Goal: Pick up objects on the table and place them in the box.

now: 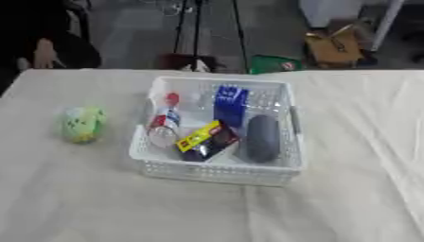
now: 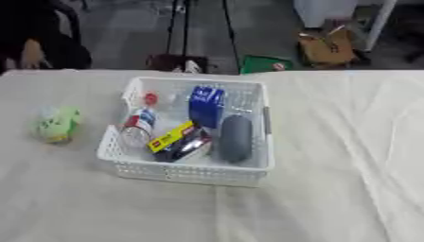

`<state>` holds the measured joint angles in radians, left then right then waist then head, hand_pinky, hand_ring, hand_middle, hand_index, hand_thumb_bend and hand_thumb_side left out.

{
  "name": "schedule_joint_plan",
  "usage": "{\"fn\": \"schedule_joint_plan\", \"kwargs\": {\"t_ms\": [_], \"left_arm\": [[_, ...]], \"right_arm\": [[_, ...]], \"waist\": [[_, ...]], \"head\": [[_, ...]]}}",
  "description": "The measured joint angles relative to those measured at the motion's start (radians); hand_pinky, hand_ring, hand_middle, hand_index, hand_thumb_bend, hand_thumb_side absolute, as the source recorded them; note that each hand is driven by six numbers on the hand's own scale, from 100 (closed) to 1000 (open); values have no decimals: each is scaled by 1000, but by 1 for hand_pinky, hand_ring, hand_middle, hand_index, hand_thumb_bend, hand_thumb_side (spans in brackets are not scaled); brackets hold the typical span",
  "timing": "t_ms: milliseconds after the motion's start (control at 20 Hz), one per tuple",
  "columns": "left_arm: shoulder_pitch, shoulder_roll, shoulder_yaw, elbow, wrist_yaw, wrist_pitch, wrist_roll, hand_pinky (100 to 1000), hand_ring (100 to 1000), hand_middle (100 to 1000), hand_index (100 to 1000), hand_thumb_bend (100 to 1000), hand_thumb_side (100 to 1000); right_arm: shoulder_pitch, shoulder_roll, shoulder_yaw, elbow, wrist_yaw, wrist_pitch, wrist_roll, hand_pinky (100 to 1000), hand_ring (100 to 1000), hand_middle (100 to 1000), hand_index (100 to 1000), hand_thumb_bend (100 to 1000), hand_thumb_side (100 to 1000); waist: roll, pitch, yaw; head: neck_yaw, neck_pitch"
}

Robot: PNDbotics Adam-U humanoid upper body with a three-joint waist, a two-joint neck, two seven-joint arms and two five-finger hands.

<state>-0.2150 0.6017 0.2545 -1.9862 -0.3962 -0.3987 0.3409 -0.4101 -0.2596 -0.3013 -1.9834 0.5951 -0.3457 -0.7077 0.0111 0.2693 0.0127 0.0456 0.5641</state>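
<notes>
Neither hand was in view, so their state couldn't be told; a green object [image 1: 81,124] lay on the counter [image 1: 348,189] left of the white box [image 1: 217,171]

a white basket [image 2: 186,176] sits on the cloth-covered table [image 2: 331,189], holding a blue box [image 2: 206,107], a dark grey oblong [image 2: 236,138], a yellow-and-black packet [image 2: 179,141] and what may be a bottle [image 2: 136,127]. a green object [image 2: 57,125] lies well apart, to its left.

Even, diffuse overhead light; both views soft, blurred throughout. Pale beige tablecloth [image 1: 348,189] bright, slightly washed out. White perforated plastic basket [image 1: 217,171] casts faint shadow. Background floor dim.
</notes>
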Motion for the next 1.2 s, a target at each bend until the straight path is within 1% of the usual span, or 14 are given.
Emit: {"fn": "schedule_joint_plan", "kwargs": {"t_ms": [50,150,200,350,400,450,600,700,750,800,850,900,1050,1200], "left_arm": [[3,40,-11,0,-25,26,-23,874,891,926,1000,100,716],[3,117,-33,2,-64,80,-78,891,916,951,1000,100,754],[3,153,-44,10,-79,102,-112,891,916,951,1000,100,754],[-16,246,-78,50,-106,133,-220,891,920,954,1000,100,798],[-26,272,-87,66,-111,133,-253,891,921,954,1000,100,800],[-37,298,-95,84,-115,131,-283,891,923,947,1000,100,827],[-71,371,-126,152,-114,109,-366,892,927,947,1000,100,847],[-107,410,-147,207,-103,92,-418,894,932,951,1000,100,851],[-123,424,-156,234,-96,83,-441,902,944,962,1000,100,869],[-138,436,-166,259,-90,76,-464,906,948,966,1000,100,881],[-154,445,-175,283,-85,69,-489,913,960,976,1000,100,918],[-171,452,-184,305,-80,62,-516,914,960,975,1000,100,918],[-234,464,-220,377,-72,45,-612,915,963,978,1000,100,907],[-278,467,-253,440,-72,24,-678,928,973,987,1000,125,843]], "right_arm": [[3,0,0,0,0,0,1,779,751,622,841,100,1000],[5,0,0,0,-2,0,3,779,751,622,841,100,1000],[5,0,1,0,-3,0,5,779,751,622,841,100,1000],[6,0,3,0,-5,0,7,779,751,622,841,100,1000],[6,0,4,0,-6,-1,8,779,751,622,841,100,1000],[6,0,6,0,-7,0,8,779,751,622,841,100,1000],[6,0,7,0,-8,-1,13,779,751,622,841,100,1000],[6,-1,10,0,-8,-1,16,779,751,622,841,100,1000],[6,-1,12,0,-9,-1,17,779,751,622,841,100,1000],[6,-1,13,0,-10,-2,19,779,751,622,841,100,1000],[6,-1,13,0,-12,-2,20,779,751,622,841,100,1000],[6,-1,13,0,-13,-3,22,779,751,622,841,100,1000],[6,-1,19,0,-17,-4,27,779,751,622,841,100,1000],[6,-1,20,0,-20,-6,30,779,751,622,841,100,1000]], "waist": [[1,-3,0],[2,-9,0],[3,-11,0],[5,-13,-1],[6,-13,-1],[6,-13,-1],[6,-16,-1],[6,-17,-1],[6,-17,-1],[6,-17,-1],[6,-19,-1],[6,-20,-2],[6,-23,-11],[6,-23,-14]], "head": [[7,5],[21,7],[26,7],[33,12],[34,15],[34,15],[36,16],[37,20],[37,21],[38,23],[38,24],[39,24],[42,24],[46,24]]}}
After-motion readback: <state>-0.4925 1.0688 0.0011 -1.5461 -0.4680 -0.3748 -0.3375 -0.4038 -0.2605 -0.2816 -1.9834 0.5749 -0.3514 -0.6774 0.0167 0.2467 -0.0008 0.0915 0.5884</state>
